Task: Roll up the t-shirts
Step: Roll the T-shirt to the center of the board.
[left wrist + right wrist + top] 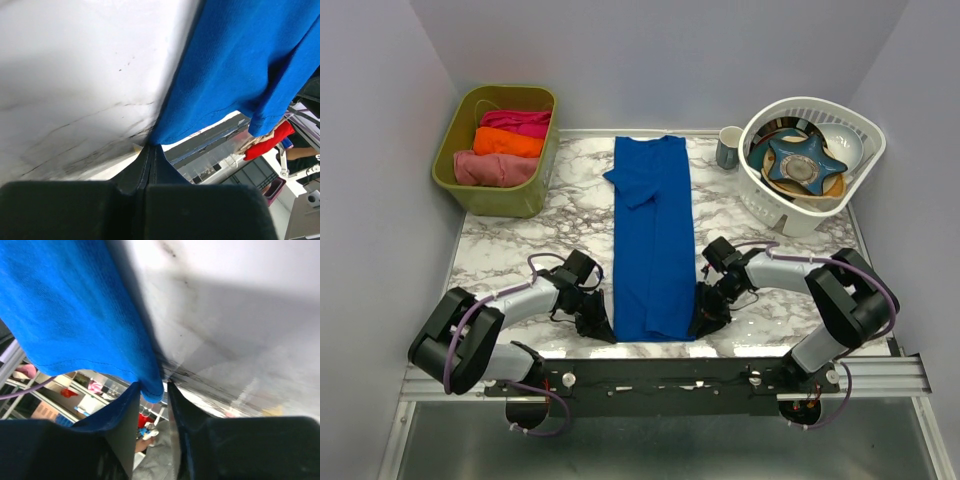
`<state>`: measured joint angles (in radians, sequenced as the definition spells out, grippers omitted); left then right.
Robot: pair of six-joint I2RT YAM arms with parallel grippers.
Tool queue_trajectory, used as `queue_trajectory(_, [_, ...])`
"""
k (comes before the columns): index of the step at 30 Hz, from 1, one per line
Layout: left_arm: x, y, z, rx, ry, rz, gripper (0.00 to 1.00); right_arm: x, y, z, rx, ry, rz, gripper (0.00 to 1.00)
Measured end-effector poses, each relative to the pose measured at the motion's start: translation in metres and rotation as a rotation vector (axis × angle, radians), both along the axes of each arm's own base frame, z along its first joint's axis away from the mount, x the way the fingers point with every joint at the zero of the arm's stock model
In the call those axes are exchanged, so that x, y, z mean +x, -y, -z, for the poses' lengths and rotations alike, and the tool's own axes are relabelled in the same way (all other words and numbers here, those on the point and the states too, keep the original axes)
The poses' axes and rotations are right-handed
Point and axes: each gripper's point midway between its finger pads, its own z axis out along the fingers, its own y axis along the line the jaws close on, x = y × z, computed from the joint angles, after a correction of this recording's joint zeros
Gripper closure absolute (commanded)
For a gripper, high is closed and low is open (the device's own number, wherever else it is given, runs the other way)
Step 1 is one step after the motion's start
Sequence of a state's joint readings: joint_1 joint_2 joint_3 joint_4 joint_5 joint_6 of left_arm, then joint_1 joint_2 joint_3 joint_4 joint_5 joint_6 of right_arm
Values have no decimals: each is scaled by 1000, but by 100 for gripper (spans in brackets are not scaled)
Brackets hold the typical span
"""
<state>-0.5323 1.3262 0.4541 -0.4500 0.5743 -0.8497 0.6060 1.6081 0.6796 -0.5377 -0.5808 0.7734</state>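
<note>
A royal-blue t-shirt (653, 235), folded lengthwise into a long strip, lies flat on the marble table (510, 240). My left gripper (599, 322) is at its near left corner. In the left wrist view the fingers (150, 152) are pressed together on the corner of the blue cloth (240, 60). My right gripper (706, 317) is at the near right corner. In the right wrist view its jaws (154, 387) stand apart, with the corner of the cloth (65, 305) hanging between them. Dusty-pink (492, 168), orange (508, 142) and magenta (517, 122) rolls lie in a bin.
The olive-green bin (460, 140) stands at the back left corner. A white dish basket (770, 205) with plates and bowls stands at the back right, with a grey mug (729, 148) beside it. The table's near edge runs just nearer to me than both grippers.
</note>
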Motion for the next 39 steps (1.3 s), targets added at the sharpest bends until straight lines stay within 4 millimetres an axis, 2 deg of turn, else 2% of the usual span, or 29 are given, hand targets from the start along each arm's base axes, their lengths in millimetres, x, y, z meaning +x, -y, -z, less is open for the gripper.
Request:
queue_trajectory(1, [0, 0, 0, 1, 1, 0, 100, -1, 1, 1, -1, 0, -4, 99])
queue_trajectory(9, [2, -2, 0, 2, 10, -11, 100, -9, 14, 5, 17, 44, -29, 99])
queue_trajectory(15, [2, -2, 0, 3, 11, -12, 100, -4, 20, 4, 35, 64, -14, 99])
queue_trajectory(17, [3, -2, 0, 4, 14, -12, 100, -3, 22, 3, 38, 69, -11, 90])
queue_trajectory(18, [3, -2, 0, 4, 17, -13, 100, -3, 23, 3, 40, 74, -12, 82])
queue_trajectory(19, [3, -2, 0, 5, 19, -13, 100, -3, 23, 3, 47, 80, -14, 69])
queue_trajectory(21, [4, -2, 0, 3, 27, -14, 100, -3, 23, 2, 60, 91, -17, 59])
queue_trajectory(22, [5, -2, -1, 0, 34, -13, 100, -4, 21, 1, 75, 92, -19, 55])
queue_trajectory(26, [4, -1, -1, -16, 72, 1, 100, -5, 16, -4, 125, 93, -15, 55])
queue_trajectory(33, [7, 2, -6, -34, 145, 19, 100, -10, 13, -3, 159, 76, -13, 71])
queue_trajectory(34, [8, 2, -6, -36, 152, 19, 100, -10, 13, -2, 166, 81, -16, 77])
queue_trajectory(36, [9, 2, -7, -38, 158, 19, 100, -9, 10, -2, 179, 95, -23, 82])
queue_trajectory(37, [9, 2, -7, -38, 159, 19, 100, -9, 10, -1, 185, 101, -27, 99])
queue_trajectory(39, [9, 2, -7, -37, 162, 18, 100, -8, 9, 0, 192, 114, -33, 99])
